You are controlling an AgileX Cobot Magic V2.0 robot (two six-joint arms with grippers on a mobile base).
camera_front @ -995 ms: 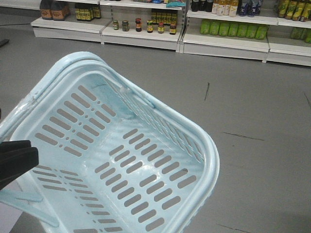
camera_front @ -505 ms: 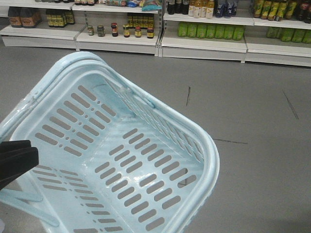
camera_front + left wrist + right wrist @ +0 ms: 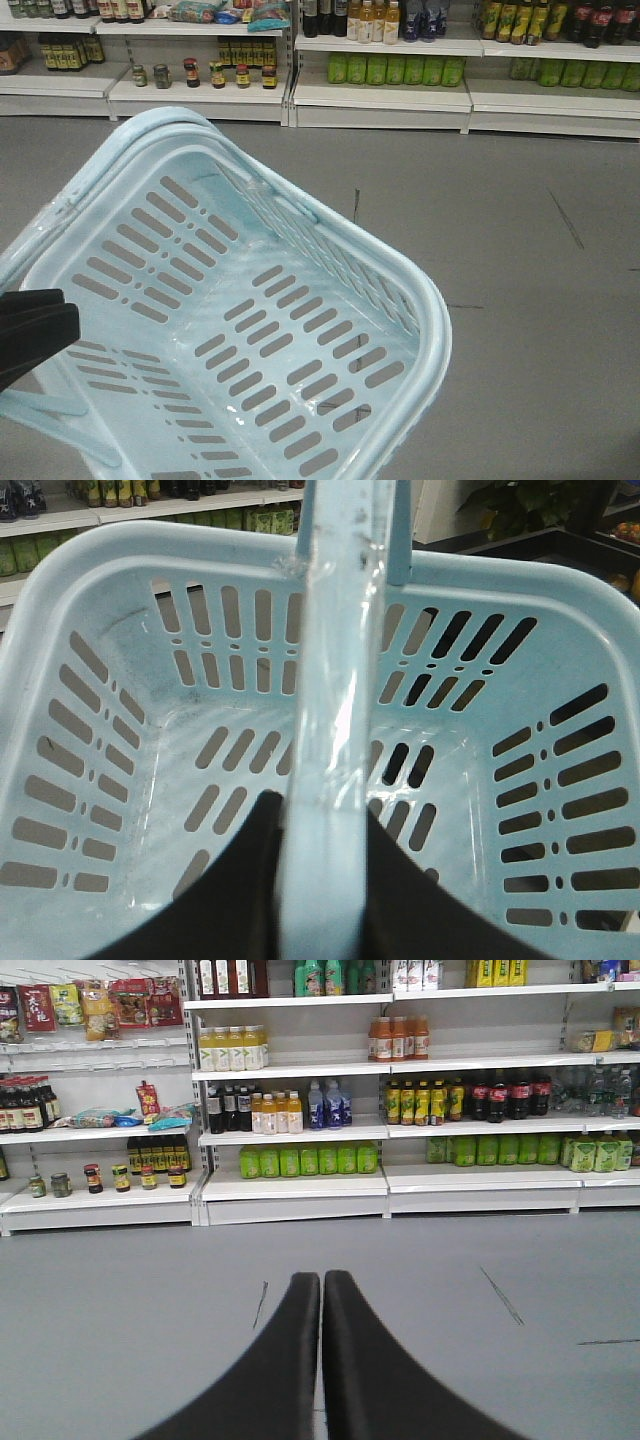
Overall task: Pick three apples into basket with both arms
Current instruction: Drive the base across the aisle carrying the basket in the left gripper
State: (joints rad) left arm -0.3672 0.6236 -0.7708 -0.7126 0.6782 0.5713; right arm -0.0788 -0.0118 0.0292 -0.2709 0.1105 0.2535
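The front camera sits high and looks forward and down. The basket point(image 3: 430, 330) fills its lower left from close up, with grey floor point(image 3: 540, 300) behind and shelves point(image 3: 380, 95) far off along the top edge. The left wrist camera hangs just above the same basket, looking down along the handle point(image 3: 335, 680) into it. The left gripper point(image 3: 320, 825), closed on that handle, is at the bottom edge. The right wrist camera sits low and looks level over the right gripper point(image 3: 321, 1290), fingers together, across the floor to the shelves. It shares the green bottles point(image 3: 395, 70) point(image 3: 310, 1160) with the front view.
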